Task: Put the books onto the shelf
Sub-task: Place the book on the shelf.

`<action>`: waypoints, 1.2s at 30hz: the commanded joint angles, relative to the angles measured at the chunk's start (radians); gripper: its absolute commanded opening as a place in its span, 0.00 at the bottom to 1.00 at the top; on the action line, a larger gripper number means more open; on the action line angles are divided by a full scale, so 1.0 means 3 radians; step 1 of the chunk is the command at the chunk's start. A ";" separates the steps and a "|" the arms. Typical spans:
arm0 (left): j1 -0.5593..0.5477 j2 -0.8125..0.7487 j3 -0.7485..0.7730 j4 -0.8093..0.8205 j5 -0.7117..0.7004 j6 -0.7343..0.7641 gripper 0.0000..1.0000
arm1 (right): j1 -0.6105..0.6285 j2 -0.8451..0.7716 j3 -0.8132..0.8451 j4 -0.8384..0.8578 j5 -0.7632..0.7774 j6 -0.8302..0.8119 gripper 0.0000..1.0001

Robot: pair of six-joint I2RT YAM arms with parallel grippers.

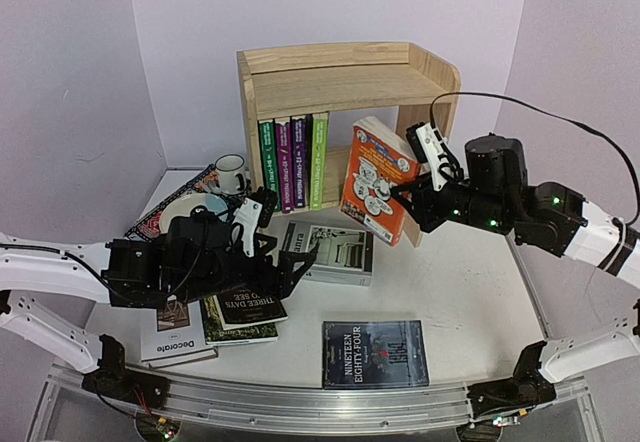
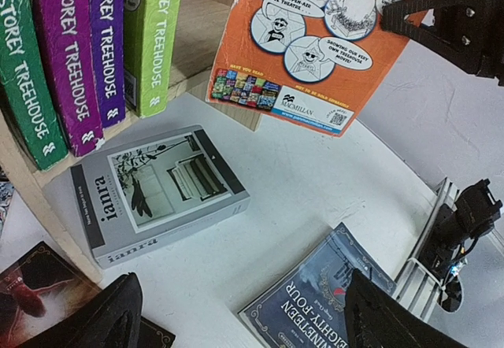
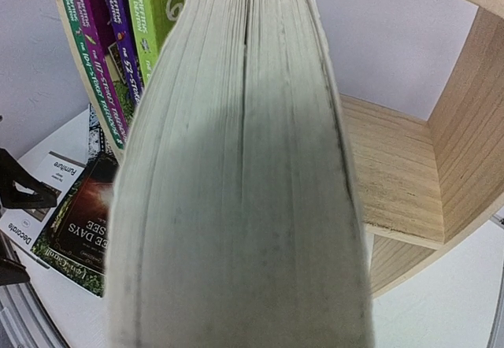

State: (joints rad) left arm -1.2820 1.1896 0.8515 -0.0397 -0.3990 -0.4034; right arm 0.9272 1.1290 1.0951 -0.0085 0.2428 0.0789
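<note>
Gripping the orange book (image 1: 375,187), right fingers (image 2: 453,17) hover beside four shelved books (image 1: 292,157); left fingers (image 2: 106,316) gape empty

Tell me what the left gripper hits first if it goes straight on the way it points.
Probably the bare table between the grey ianra book and Nineteen Eighty-Four; the left gripper looks angled down, though depth is unclear.
</note>
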 commanded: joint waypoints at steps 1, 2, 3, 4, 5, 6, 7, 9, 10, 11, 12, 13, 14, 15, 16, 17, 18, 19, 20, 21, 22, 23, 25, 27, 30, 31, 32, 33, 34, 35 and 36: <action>0.0019 -0.0109 -0.0053 -0.0080 -0.0102 -0.0102 0.90 | 0.0000 0.0024 0.0248 0.0513 0.0125 -0.0070 0.00; 0.0023 -0.0115 -0.0060 -0.0082 -0.0103 -0.0100 0.90 | 0.0001 0.0025 0.0240 0.0544 0.0126 -0.0073 0.00; 0.0023 -0.0122 -0.0064 -0.0084 -0.0114 -0.0096 0.90 | 0.0000 0.0021 0.0219 0.0593 0.0124 -0.0076 0.00; 0.0024 -0.0128 -0.0066 -0.0088 -0.0125 -0.0093 0.90 | 0.0000 0.0016 0.0196 0.0643 0.0123 -0.0080 0.00; 0.0023 -0.0130 -0.0069 -0.0095 -0.0131 -0.0092 0.90 | -0.0001 0.0013 0.0170 0.0695 0.0127 -0.0089 0.00; 0.0024 -0.0125 -0.0073 -0.0101 -0.0134 -0.0092 0.90 | -0.0002 0.0017 0.0161 0.0719 0.0137 -0.0097 0.00; 0.0025 -0.0124 -0.0069 -0.0106 -0.0133 -0.0094 0.90 | 0.0002 0.0022 0.0159 0.0732 0.0151 -0.0101 0.00; 0.0028 -0.0120 -0.0064 -0.0113 -0.0129 -0.0100 0.90 | 0.0000 0.0024 0.0164 0.0746 0.0162 -0.0109 0.00; 0.0028 -0.0120 -0.0062 -0.0118 -0.0124 -0.0102 0.90 | -0.0001 0.0010 0.0158 0.0760 0.0162 -0.0110 0.00; 0.0028 -0.0123 -0.0065 -0.0117 -0.0126 -0.0102 0.90 | 0.0001 -0.0008 0.0136 0.0795 0.0162 -0.0114 0.00; 0.0028 -0.0125 -0.0065 -0.0118 -0.0130 -0.0102 0.90 | 0.0001 -0.0030 0.0108 0.0833 0.0166 -0.0121 0.00; 0.0027 -0.0125 -0.0062 -0.0118 -0.0132 -0.0102 0.90 | -0.0001 -0.0049 0.0089 0.0873 0.0176 -0.0125 0.00; 0.0028 -0.0122 -0.0061 -0.0122 -0.0137 -0.0102 0.90 | 0.0000 -0.0053 0.0083 0.0891 0.0193 -0.0132 0.00; 0.0027 -0.0119 -0.0059 -0.0125 -0.0142 -0.0102 0.90 | 0.0001 -0.0054 0.0078 0.0906 0.0209 -0.0138 0.00; 0.0025 -0.0112 -0.0056 -0.0123 -0.0142 -0.0098 0.90 | -0.0002 -0.0042 0.0080 0.0907 0.0220 -0.0143 0.00; 0.0026 -0.0105 -0.0049 -0.0123 -0.0138 -0.0097 0.90 | 0.0001 -0.0033 0.0082 0.0908 0.0223 -0.0148 0.00; 0.0027 -0.0098 -0.0042 -0.0123 -0.0134 -0.0093 0.90 | -0.0002 -0.0014 0.0086 0.0908 0.0221 -0.0147 0.00; 0.0024 -0.0090 -0.0036 -0.0125 -0.0128 -0.0091 0.90 | -0.0001 0.0005 0.0087 0.0908 0.0215 -0.0140 0.00; 0.0024 -0.0085 -0.0027 -0.0127 -0.0125 -0.0088 0.90 | -0.0002 0.0019 0.0086 0.0908 0.0204 -0.0136 0.00; 0.0028 -0.0083 -0.0021 -0.0130 -0.0126 -0.0087 0.90 | 0.0000 0.0033 0.0084 0.0908 0.0195 -0.0135 0.00; 0.0028 -0.0080 -0.0018 -0.0132 -0.0127 -0.0086 0.90 | 0.0000 0.0045 0.0081 0.0908 0.0186 -0.0134 0.00; 0.0031 -0.0079 -0.0013 -0.0133 -0.0127 -0.0084 0.90 | 0.0000 0.0052 0.0076 0.0908 0.0181 -0.0130 0.00; 0.0033 -0.0077 -0.0006 -0.0135 -0.0127 -0.0082 0.90 | -0.0002 0.0062 0.0060 0.0908 0.0178 -0.0124 0.00; 0.0034 -0.0076 -0.0003 -0.0139 -0.0127 -0.0080 0.90 | 0.0000 0.0072 0.0041 0.0908 0.0178 -0.0114 0.00; 0.0034 -0.0063 0.0007 -0.0139 -0.0124 -0.0071 0.90 | -0.0002 0.0095 0.0018 0.0908 0.0175 -0.0093 0.00; 0.0037 -0.0053 0.0013 -0.0139 -0.0118 -0.0066 0.90 | -0.0002 0.0107 0.0012 0.0908 0.0163 -0.0084 0.00; 0.0038 -0.0044 0.0020 -0.0140 -0.0111 -0.0060 0.90 | -0.0002 0.0121 0.0006 0.0908 0.0155 -0.0078 0.00; 0.0037 -0.0035 0.0030 -0.0139 -0.0104 -0.0057 0.90 | -0.0001 0.0137 0.0001 0.0908 0.0154 -0.0070 0.00; 0.0038 -0.0025 0.0035 -0.0138 -0.0101 -0.0055 0.90 | 0.0001 0.0150 -0.0005 0.0908 0.0154 -0.0061 0.00; 0.0036 -0.0015 0.0040 -0.0139 -0.0097 -0.0051 0.90 | 0.0001 0.0162 -0.0011 0.0907 0.0152 -0.0055 0.00; 0.0038 -0.0010 0.0044 -0.0139 -0.0094 -0.0047 0.90 | -0.0002 0.0173 -0.0017 0.0903 0.0152 -0.0047 0.00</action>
State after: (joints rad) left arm -1.2770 1.1831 0.8352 -0.0784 -0.4221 -0.4232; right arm 0.9276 1.1809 1.0827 0.1342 0.2763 0.0533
